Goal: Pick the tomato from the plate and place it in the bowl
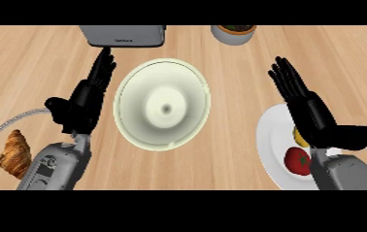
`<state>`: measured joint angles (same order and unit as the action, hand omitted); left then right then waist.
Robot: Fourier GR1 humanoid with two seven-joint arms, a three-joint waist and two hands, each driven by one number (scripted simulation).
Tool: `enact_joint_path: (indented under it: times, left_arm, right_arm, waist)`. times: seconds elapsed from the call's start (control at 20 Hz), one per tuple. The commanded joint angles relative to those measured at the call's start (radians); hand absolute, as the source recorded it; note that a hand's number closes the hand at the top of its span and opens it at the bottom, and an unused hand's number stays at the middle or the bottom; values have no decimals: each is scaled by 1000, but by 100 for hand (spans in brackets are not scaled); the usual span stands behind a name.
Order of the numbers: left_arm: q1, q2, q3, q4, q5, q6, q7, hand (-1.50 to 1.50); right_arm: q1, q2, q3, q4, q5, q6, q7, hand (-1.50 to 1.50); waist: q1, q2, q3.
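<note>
Right hand (309,110): fingers straight and together, tips toward 11 o'clock, holding nothing; the palm lies over the upper right rim of the white plate (275,143) at the view's 4 o'clock, thumb stretched toward 3 o'clock, grey forearm leaving by the lower right. Tomato (297,160): red, on that plate, just below the palm and against the wrist's left side, partly hidden by the forearm; untouched by the fingers. Yellow item (300,138): on the same plate, above the tomato, mostly covered by the hand; kind cannot be told. Left hand (87,97): fingers straight, tips toward 12 o'clock, holding nothing, resting just beside the bowl's 9 o'clock edge, thumb out toward 9 o'clock. Bowl (162,104): pale cream, round, at the view's centre between the two hands, with nothing in it. Toaster (123,35): grey box at 11 o'clock, just above the left fingertips. Plant pot: grey, dark contents, at 1 o'clock. Croissant (14,153): brown, at 8 o'clock on the counter. Counter (229,80): light wood.
</note>
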<state>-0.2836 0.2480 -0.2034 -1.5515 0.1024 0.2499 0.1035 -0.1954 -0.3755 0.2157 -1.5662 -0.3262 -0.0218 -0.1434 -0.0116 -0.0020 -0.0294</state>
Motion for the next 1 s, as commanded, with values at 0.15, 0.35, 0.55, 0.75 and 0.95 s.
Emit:
enact_joint_path:
  times: [0.15, 0.35, 0.55, 0.75, 0.95]
  left_arm:
    - [61, 96, 64, 21, 52, -79, 54, 0]
    - [106, 110, 65, 43, 81, -113, 78, 0]
    - [109, 164, 133, 74, 184, -223, 101, 0]
    - [96, 160, 122, 33, 174, -236, 126, 0]
    - [98, 197, 154, 80, 191, -302, 79, 0]
  right_arm:
    - [175, 29, -194, 49, -8, -263, 38, 150]
    - [300, -211, -157, 162, 359, -402, 28, 150]
    - [445, 145, -135, 19, 334, -673, -171, -150]
    - [559, 172, -50, -154, 473, -791, -182, -150]
    - [619, 59, -6, -274, 705, -859, 164, -150]
  waist:
    - [-21, 0, 29]
    - [-33, 14, 14]
    - [-21, -2, 28]
    - [-5, -2, 28]
    - [-3, 3, 23]
